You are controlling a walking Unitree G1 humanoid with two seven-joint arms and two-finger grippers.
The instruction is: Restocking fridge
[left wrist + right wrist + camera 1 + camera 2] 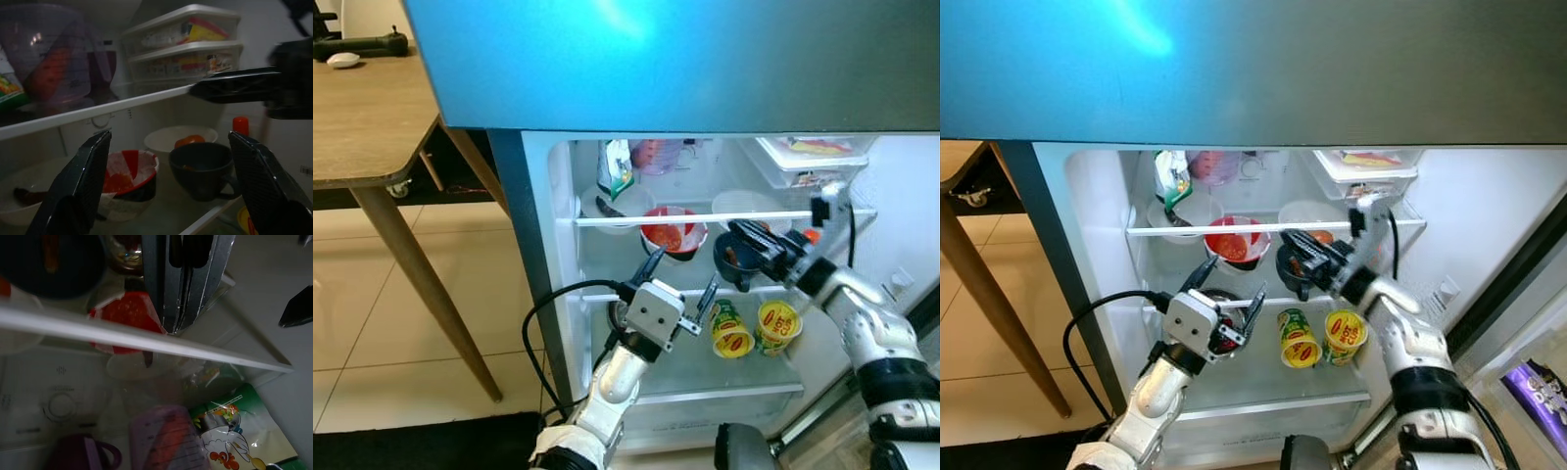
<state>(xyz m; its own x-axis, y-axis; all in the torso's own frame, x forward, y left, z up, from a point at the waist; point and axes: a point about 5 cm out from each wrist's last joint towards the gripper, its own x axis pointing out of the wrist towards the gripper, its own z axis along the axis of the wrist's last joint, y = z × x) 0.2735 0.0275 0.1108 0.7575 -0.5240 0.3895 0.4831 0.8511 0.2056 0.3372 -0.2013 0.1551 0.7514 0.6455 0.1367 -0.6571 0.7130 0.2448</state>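
- Left eye view: our right gripper (756, 247) reaches onto the middle shelf, its fingers in front of and above the dark mug (736, 262) just under the white shelf edge (705, 217). We judge the jaws closed on nothing. Our left gripper (678, 286) hangs in front of the lower shelf with its fingers spread wide and empty. A careless lift here could knock our right gripper against that shelf edge.
- Right eye view: the red bowl (1234, 242) sits just beside the mug, and two yellow noodle cups (1322, 338) stand on the shelf below. If the mug slides sideways it could shove the bowl — or tip over the front lip onto the cups.
- Left wrist view: between our two black fingers (80, 183), wide apart, we see the mug and red bowl near each other; a forward drift of this arm could bump either.
- Right wrist view: the shelf edge crosses close by, with a green packet (239, 426) and a purple jug (164, 438) above it — little headroom.
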